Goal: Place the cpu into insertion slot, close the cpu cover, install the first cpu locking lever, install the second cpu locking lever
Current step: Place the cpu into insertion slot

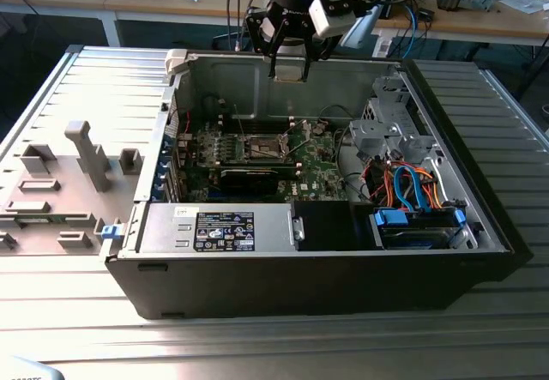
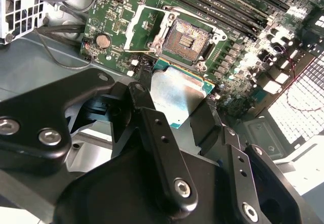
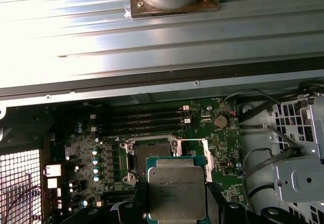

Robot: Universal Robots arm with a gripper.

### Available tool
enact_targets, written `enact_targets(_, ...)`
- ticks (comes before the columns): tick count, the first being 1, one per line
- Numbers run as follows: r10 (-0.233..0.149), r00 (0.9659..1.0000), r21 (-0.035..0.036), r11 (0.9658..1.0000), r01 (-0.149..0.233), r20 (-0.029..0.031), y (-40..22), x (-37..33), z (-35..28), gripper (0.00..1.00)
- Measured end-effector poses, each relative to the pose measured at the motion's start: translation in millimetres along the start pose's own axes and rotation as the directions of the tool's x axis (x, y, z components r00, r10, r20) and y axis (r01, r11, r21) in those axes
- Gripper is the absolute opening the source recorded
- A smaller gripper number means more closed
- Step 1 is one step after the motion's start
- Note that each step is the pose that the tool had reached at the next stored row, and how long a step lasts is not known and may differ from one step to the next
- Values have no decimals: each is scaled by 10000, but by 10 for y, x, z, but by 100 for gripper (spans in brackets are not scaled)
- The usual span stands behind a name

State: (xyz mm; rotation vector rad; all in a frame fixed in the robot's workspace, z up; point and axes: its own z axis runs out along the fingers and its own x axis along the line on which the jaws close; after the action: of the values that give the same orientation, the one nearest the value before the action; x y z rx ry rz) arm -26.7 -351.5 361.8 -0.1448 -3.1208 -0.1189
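One cpu (image 2: 178, 93) in claw (image 2: 174, 108), above slot (image 2: 190, 42)

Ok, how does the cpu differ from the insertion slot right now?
The cpu has a silvery metal top; the insertion slot is a dark, empty recess. The cpu is held in the gripper above the motherboard; the insertion slot sits fixed on it. Both are square.

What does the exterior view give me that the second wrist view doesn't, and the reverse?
Exterior view: the whole case, power supply, blue cables, grey fixtures at the exterior view's left, and the gripper above the case. Second wrist view: the cpu clamped between the fingers, the slot with bare contacts, the cover swung open. Both: motherboard and slot.
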Motion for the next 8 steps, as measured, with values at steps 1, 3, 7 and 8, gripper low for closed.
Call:
enact_targets(1,8,10000,0,10000,-8,1,0,0,0,55)
enact_targets(3,26,10000,1,10000,-26,2,0,0,1,55)
enact_targets(7,67,10000,1,10000,-67,5,0,0,2,55)
enact_targets(8,81,10000,3,10000,-81,6,0,0,3,55)
